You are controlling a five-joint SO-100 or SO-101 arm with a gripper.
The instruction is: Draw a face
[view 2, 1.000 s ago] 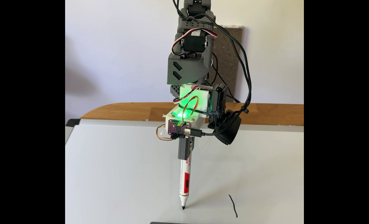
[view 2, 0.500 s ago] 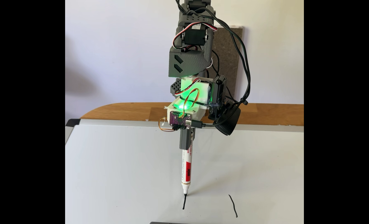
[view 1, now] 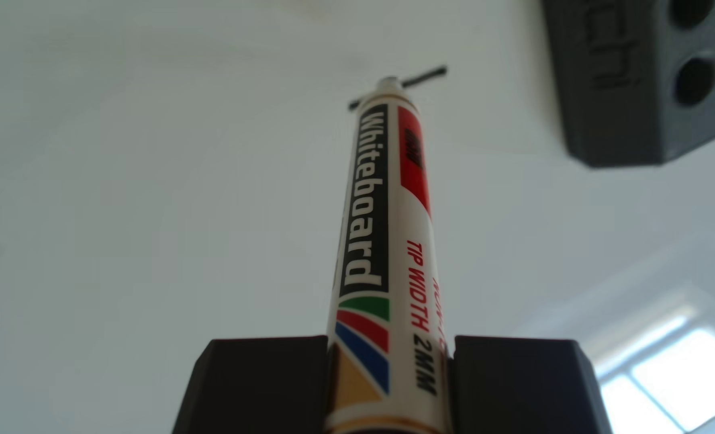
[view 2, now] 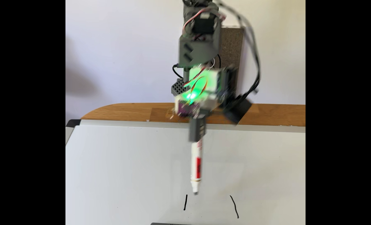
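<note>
A white whiteboard marker (view 2: 196,166) with a red label hangs tip down over the whiteboard (view 2: 126,168), blurred by motion. My gripper (view 2: 197,132) is shut on its upper barrel. The tip sits just above and right of a short black vertical stroke (view 2: 185,202); a second, slightly slanted stroke (view 2: 234,206) lies further right. In the other view the marker (view 1: 383,233) runs up between the two dark fingers of my gripper (view 1: 389,346), and a black stroke (view 1: 424,77) shows on the whiteboard (view 1: 139,187) behind the tip.
The whiteboard lies on a wooden table (view 2: 126,112) against a pale wall. A brown panel (view 2: 232,54) leans behind the arm. A dark grey block (view 1: 639,83) sits near the strokes; its edge (view 2: 171,223) shows at the bottom of the fixed view.
The marker drew the left stroke away from the camera, then lifted off the board and swung up and to the right. The right stroke is unchanged.
</note>
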